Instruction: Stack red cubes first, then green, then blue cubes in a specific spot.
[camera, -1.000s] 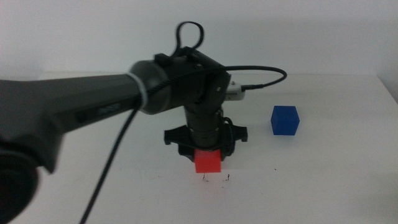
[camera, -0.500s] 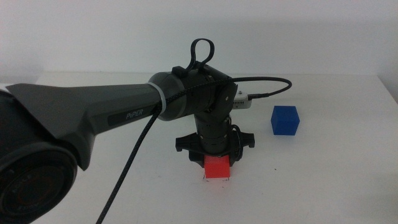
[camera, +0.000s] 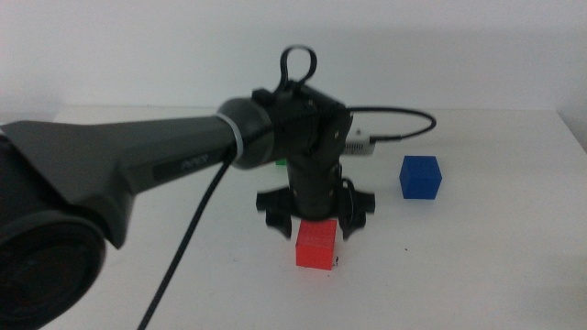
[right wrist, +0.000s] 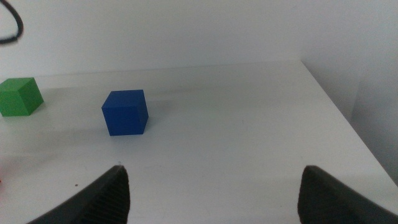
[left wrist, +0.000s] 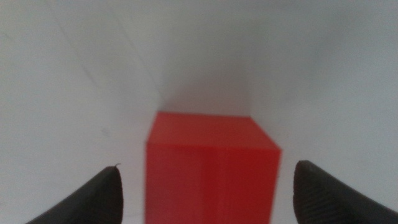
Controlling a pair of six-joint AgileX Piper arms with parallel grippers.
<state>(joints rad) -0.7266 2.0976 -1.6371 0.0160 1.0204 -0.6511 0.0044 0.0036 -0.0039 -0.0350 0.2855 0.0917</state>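
On the white table [camera: 477, 275], the red cube [camera: 315, 245] sits at the marked spot, released between the left gripper [camera: 316, 206]'s spread jaws. It looks light and rigid (matte faces, likely grippy): pinch 2 opposite sides. Right gripper [right wrist: 211, 186] waits, jaws apart.

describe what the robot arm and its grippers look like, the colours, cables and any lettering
The left arm is a thick dark grey tube with faint pale lettering, too blurred to read. A black cable hangs along it and loops above the wrist. The left gripper is black, with dark rounded jaws. The right gripper shows only two similar dark jaw tips.
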